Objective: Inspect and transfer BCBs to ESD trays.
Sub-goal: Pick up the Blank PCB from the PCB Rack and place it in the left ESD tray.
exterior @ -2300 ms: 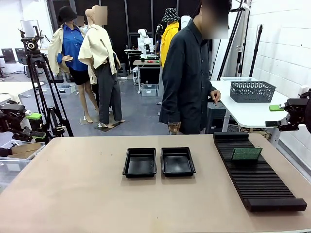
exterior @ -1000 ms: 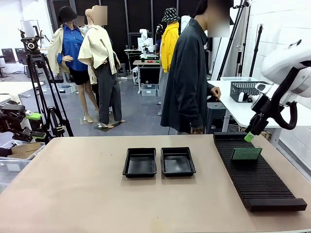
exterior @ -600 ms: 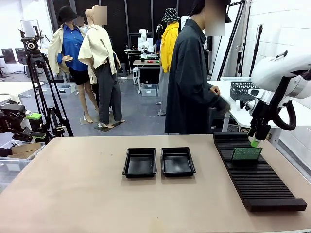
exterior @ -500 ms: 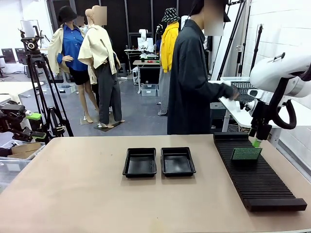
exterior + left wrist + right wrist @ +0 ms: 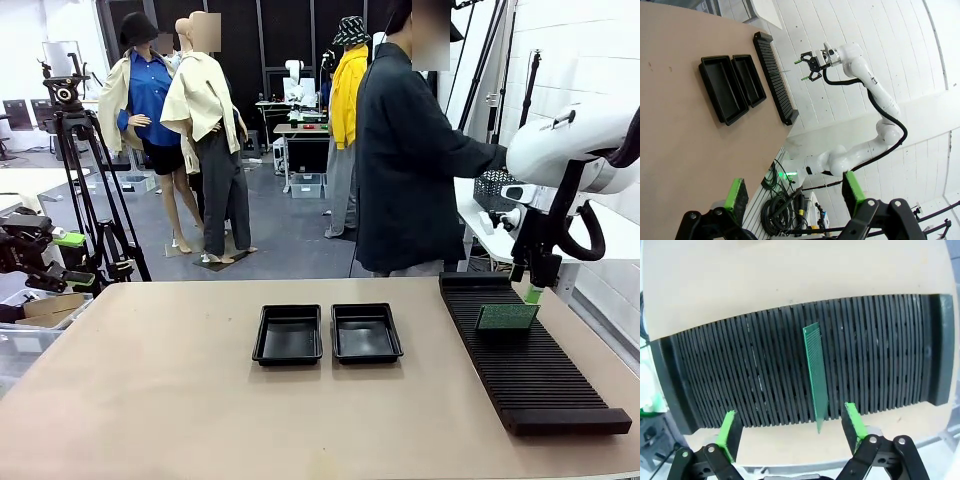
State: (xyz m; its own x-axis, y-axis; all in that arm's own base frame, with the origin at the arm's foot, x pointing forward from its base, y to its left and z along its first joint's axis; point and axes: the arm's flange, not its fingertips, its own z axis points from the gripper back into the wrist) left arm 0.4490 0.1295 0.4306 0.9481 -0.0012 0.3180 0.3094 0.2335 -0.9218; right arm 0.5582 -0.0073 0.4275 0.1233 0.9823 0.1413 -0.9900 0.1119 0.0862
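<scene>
One green BCB [image 5: 507,316] stands on edge in a slot near the far end of the long black ribbed rack [image 5: 530,370]. My right gripper [image 5: 533,288] hangs open just above and behind that board, pointing down. In the right wrist view the BCB [image 5: 816,370] rises thin and upright between the spread fingers of the right gripper [image 5: 790,422], nearer the right finger. Two black ESD trays [image 5: 288,334] [image 5: 366,331] lie side by side at the table's middle, with nothing in them. My left gripper [image 5: 70,258] stays open off the table's left edge, holding nothing.
A person in a dark coat [image 5: 410,170] stands at the far edge and reaches right toward a grey mesh basket [image 5: 495,188] on a white side table. A camera tripod [image 5: 85,180] stands at the far left. The left wrist view shows the trays [image 5: 722,90] and rack [image 5: 772,75] far off.
My right arm swung in from the right and came down over the rack's far end, above the board. The person turned and stretched an arm toward the basket. The left arm stayed still.
</scene>
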